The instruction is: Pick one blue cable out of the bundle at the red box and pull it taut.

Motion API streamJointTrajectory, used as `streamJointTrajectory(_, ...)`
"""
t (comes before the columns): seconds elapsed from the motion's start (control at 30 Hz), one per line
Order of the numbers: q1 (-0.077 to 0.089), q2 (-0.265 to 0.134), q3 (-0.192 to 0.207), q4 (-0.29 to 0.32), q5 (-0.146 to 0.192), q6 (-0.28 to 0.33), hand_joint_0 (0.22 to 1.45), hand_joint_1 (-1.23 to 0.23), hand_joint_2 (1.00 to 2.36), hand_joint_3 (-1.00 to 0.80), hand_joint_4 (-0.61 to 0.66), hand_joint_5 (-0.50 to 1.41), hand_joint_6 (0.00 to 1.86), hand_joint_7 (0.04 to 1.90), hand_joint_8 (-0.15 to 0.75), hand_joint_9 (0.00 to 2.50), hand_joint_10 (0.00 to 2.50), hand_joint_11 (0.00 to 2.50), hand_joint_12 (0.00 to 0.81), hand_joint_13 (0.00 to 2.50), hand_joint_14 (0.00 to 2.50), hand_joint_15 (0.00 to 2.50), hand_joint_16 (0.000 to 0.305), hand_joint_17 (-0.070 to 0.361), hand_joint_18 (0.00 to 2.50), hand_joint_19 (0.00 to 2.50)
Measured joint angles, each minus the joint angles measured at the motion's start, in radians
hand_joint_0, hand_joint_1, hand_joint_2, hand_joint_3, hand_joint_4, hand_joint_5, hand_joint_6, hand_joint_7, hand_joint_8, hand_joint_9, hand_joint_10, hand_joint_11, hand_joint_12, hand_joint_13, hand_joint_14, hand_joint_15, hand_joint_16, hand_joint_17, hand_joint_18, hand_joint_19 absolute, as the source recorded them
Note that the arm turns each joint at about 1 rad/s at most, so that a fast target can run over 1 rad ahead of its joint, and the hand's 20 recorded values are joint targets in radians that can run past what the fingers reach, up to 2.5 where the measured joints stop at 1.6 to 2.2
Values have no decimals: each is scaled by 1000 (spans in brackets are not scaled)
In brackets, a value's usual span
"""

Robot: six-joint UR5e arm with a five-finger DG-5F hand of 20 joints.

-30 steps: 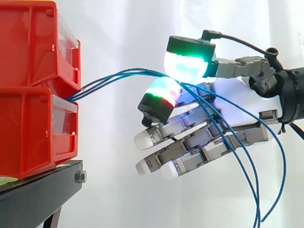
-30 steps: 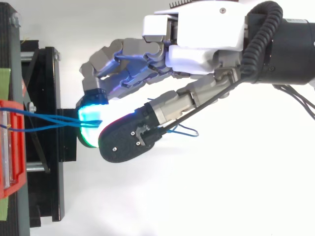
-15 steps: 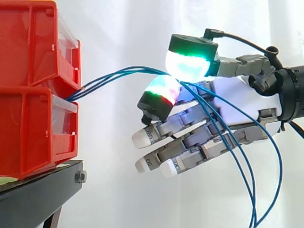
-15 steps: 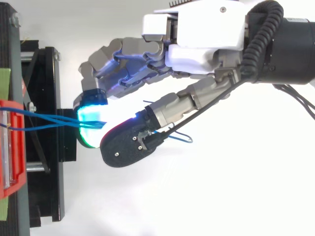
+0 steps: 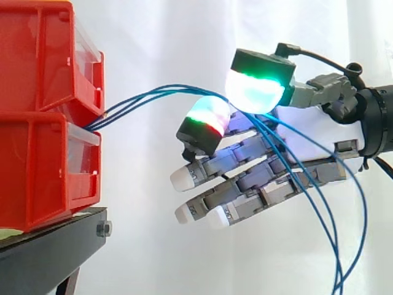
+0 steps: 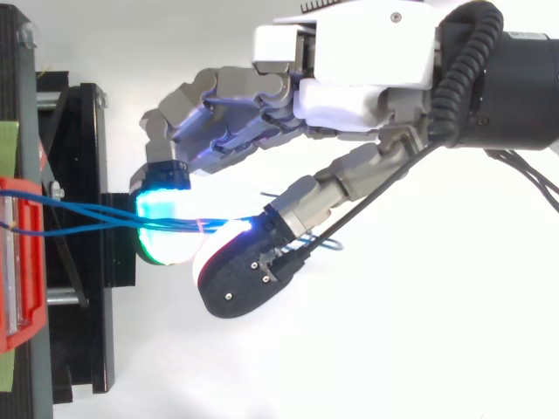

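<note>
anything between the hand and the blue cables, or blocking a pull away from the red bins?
Nothing visible. The blue cables run free from the red bins and sit pinched between the fingers of the hand. Only their own slack hangs behind it.

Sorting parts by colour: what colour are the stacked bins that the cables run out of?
The bins are red, clearest in the side view.

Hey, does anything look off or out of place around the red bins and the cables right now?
Nothing looks damaged or spilled. One oddity: the hand pinches several blue cables from the red bins together between thumb and a fingertip, not one, and they droop slack past the palm.
</note>
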Motion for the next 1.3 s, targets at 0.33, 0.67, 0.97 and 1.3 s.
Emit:
streamJointTrajectory(0.33, 1, 0, 0, -2, 0, 0, 606, -683, 1013, -311, 60, -128, 818, 1069, 233, 557, 4, 179, 352, 105, 0, 0, 54, 123, 211, 134)
streamJointTrajectory(0.67, 2, 0, 0, -3, 0, 0, 647, -856, 1020, -157, 49, -149, 852, 998, 231, 524, 5, 199, 356, 121, 0, 0, 55, 123, 243, 119)
streamJointTrajectory(0.97, 2, 0, 1, -3, 0, 0, 711, -923, 1015, -289, 15, -164, 849, 968, 216, 489, 4, 190, 356, 97, 0, 0, 55, 123, 234, 99)
streamJointTrajectory(1.3, 3, 0, 2, -3, 0, 0, 758, -938, 1006, -421, -6, -171, 846, 926, 203, 463, 3, 181, 352, 82, 0, 0, 55, 123, 217, 88)
